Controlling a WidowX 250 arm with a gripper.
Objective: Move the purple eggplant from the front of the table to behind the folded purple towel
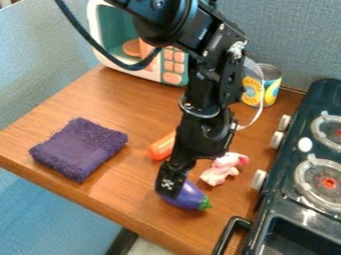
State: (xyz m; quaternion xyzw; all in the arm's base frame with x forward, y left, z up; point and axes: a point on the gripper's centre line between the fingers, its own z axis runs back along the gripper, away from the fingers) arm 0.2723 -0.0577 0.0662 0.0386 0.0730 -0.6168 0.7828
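Well, a brown wooden table spreads across the view; over it the black robot arm comes in from the top edge, bends near the top and hangs down at a slight lean toward the lower left; a dark toy stove stands along the right side, with pale knobs and round burners; at the back, a pale toy microwave shows a teal inside and orange buttons; at the left, a folded purple cloth lies on the table.

At the low end of the arm, the gripper points down at the left end of a purple toy eggplant near the table's front edge, overlapping it from this angle; how far apart the jaws are, and whether they grip the eggplant, I cannot tell; its green stem end points to the lower right; behind the arm stands a can with a yellow and blue label that bears lettering; a pink and white soft toy lies just right of the gripper; an orange toy lies behind it, partly hidden by the arm.
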